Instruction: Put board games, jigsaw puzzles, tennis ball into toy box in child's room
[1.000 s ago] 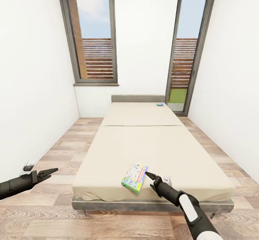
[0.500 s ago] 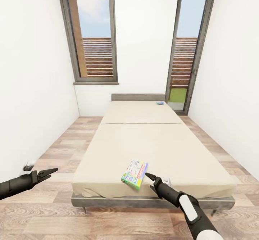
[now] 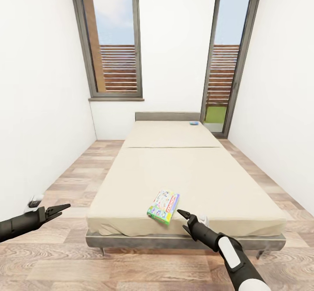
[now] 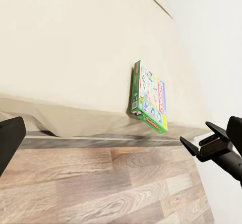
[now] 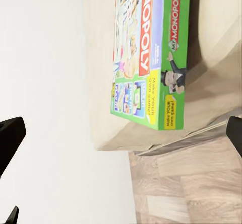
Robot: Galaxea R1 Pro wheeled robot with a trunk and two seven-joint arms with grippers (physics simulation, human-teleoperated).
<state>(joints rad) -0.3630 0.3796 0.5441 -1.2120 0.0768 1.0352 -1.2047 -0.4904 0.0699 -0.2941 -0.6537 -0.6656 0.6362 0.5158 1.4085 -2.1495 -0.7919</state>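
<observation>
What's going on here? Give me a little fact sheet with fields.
place: bedroom with a wood floor and tall windows
bed: cream mattress on a dark frame
near game box: green-edged Monopoly box, flat near the foot edge of the bed
far game box: small and blue, near the headboard
right gripper: open, just short of the near box, not touching it
left gripper: over the floor beside the bed, holding nothing

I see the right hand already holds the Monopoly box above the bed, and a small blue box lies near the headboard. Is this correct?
Not quite. In the head view the right hand is empty, beside the Monopoly box, which lies flat on the bed near its foot edge. The small blue box does lie near the headboard.
</observation>
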